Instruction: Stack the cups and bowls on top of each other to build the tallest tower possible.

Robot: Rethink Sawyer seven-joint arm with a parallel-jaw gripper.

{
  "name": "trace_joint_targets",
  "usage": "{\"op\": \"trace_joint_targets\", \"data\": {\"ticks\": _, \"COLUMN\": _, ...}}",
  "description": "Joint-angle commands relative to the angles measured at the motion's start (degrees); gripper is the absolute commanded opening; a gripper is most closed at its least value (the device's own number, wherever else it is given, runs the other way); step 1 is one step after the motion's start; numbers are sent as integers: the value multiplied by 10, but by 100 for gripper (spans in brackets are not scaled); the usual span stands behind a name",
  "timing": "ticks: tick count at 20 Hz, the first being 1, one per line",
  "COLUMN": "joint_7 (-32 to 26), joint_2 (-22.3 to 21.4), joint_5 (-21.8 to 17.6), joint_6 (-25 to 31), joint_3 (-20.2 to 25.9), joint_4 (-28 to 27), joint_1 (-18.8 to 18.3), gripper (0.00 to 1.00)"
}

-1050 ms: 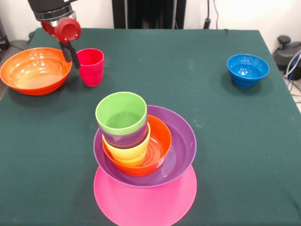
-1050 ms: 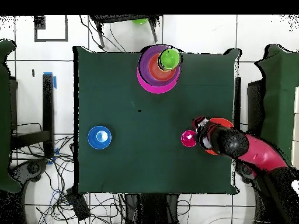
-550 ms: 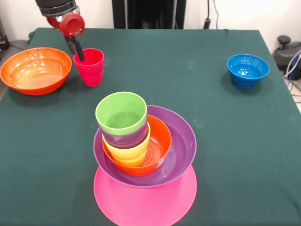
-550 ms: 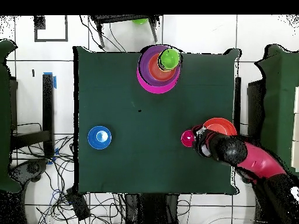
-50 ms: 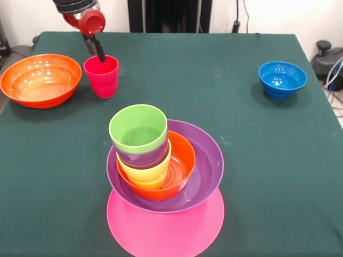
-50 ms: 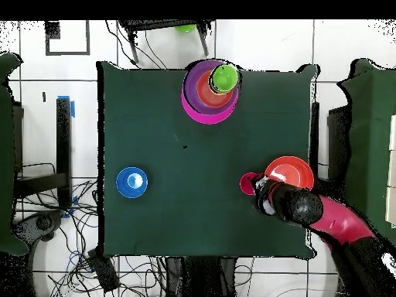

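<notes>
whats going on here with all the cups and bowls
The robot's gripper hangs at the rim of the red cup, which stands beside the large orange bowl. The tower has green, purple and yellow cups nested in orange and purple bowls on the pink plate. The blue bowl sits apart.

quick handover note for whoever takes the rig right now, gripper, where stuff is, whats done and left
Gripper: at the red cup, one dark finger reaching down at the cup's mouth; jaws open.
Tower: pink plate as base, then purple bowl, small orange bowl, yellow cup, purple cup, green cup on top.
Loose: red cup beside large orange bowl; blue bowl alone on the table's other side.
Left: add those three.
</notes>
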Motion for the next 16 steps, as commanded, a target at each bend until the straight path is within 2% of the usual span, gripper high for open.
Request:
{"op": "trace_joint_targets", "data": {"ticks": 1, "joint_7": -10, "joint_2": 32, "joint_5": -53, "joint_6": -48, "joint_3": -21, "joint_4": 19, "joint_1": 26, "gripper": 100}}
{"op": "trace_joint_targets", "data": {"ticks": 8, "joint_7": -11, "joint_2": 48, "joint_5": -55, "joint_6": -60, "joint_3": -30, "joint_4": 11, "joint_1": 30, "gripper": 100}}
{"op": "trace_joint_targets", "data": {"ticks": 16, "joint_7": -14, "joint_2": 33, "joint_5": -52, "joint_6": -57, "joint_3": -37, "joint_4": 31, "joint_1": 26, "gripper": 100}}
